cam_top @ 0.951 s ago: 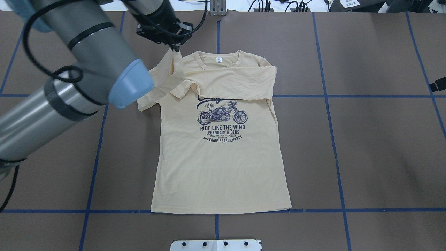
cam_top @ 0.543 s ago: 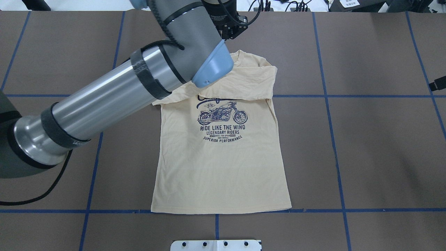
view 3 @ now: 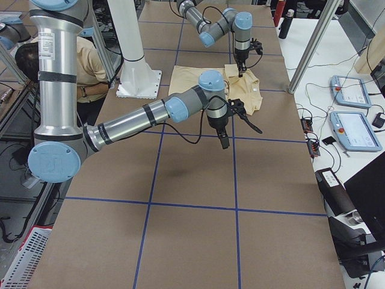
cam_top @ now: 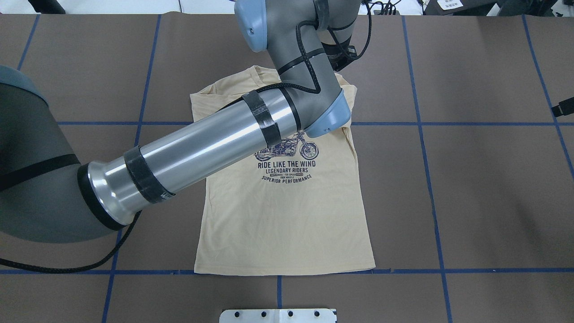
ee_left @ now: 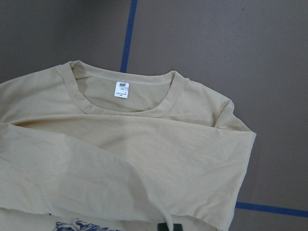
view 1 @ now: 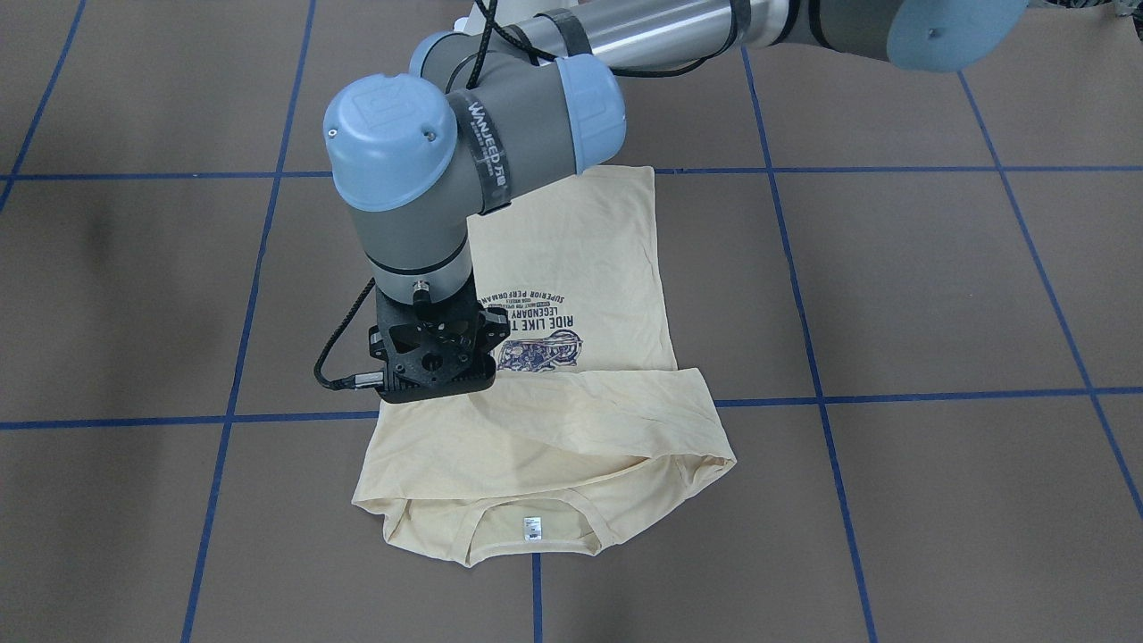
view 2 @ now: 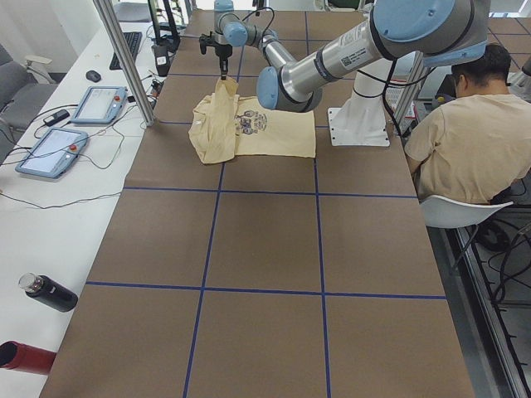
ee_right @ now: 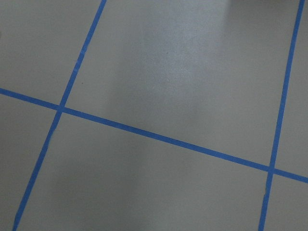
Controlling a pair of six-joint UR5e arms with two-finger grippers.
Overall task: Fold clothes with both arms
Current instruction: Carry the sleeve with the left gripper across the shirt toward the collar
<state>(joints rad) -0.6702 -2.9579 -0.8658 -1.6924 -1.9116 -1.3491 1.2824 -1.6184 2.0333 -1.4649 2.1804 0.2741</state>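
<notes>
1. The left gripper [view 1: 436,386] hangs low over the T-shirt [cam_top: 287,215]. The black mount hides its fingers in the front-facing view. In the left wrist view, cloth gathers up to a dark tip at the bottom edge, so I judge it pressed together on the cuff of a sleeve [view 1: 625,402].
2. The T-shirt lies flat and print-up on the table [cam_top: 484,188], directly beneath this gripper. Its collar [ee_left: 120,79] is on the side away from the robot and its hem [cam_top: 282,270] on the side toward the robot's base. The body's long axis therefore runs straight out from the robot.
3. The held sleeve stretches crosswise to that axis. It runs over the chest from the shoulder on the robot's left to the gripper, which sits above the shoulder on the robot's right.
4. The landing spot seems to be straight below the fingertips. The next move is likely a short descent and a release, not more sideways travel.
5. The right gripper [view 3: 224,142] hangs over bare table, well apart on the robot's right. I cannot tell whether it is spread or closed. The left arm is plainly the nearer one.
</notes>
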